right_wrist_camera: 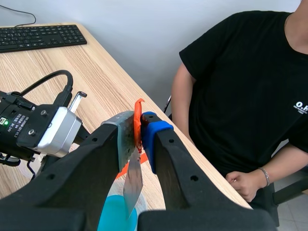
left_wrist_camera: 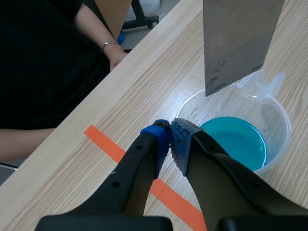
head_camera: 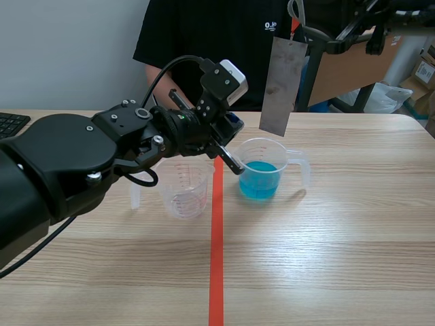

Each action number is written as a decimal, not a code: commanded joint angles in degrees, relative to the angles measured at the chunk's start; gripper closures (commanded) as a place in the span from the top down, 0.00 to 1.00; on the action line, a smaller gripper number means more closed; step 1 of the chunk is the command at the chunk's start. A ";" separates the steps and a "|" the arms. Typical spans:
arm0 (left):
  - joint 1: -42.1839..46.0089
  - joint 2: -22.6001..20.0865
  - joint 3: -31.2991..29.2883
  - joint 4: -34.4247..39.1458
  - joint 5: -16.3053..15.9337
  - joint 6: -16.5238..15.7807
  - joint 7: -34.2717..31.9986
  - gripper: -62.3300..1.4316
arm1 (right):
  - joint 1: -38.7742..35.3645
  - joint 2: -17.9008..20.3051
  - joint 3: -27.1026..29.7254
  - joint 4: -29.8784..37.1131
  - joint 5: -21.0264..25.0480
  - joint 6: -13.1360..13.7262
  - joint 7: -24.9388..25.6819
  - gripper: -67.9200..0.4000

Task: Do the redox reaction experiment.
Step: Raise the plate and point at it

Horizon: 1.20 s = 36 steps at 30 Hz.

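Right hand (right_wrist_camera: 138, 127) pinching the metal plate (head_camera: 282, 85), we hold it steady above the measuring cup (head_camera: 270, 140); left hand (left_wrist_camera: 171, 139) pressed together beside it.

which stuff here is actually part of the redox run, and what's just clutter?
In the job:
- metal sheet, held by the right gripper
- cup of blue liquid, with the left gripper shut beside it
- clear cup beside it, probably

Lying about:
- keyboard
- cardboard box at the back
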 commanded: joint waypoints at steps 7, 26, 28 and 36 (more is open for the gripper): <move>-1.18 1.22 -0.02 0.96 -0.81 -1.66 -1.09 0.10 | 1.29 0.44 0.37 1.18 1.03 0.33 0.83 0.03; -1.16 1.22 -0.02 0.96 -0.81 -2.43 -1.09 0.10 | 1.29 0.44 0.37 1.18 1.03 0.33 0.83 0.03; -1.16 1.22 -0.02 0.96 -0.81 -2.43 -1.09 0.10 | 1.29 0.44 0.37 1.18 1.03 0.33 0.83 0.03; -1.16 1.22 -0.02 0.96 -1.01 -2.43 -1.09 0.10 | 1.29 0.44 0.37 1.18 1.03 0.33 0.83 0.03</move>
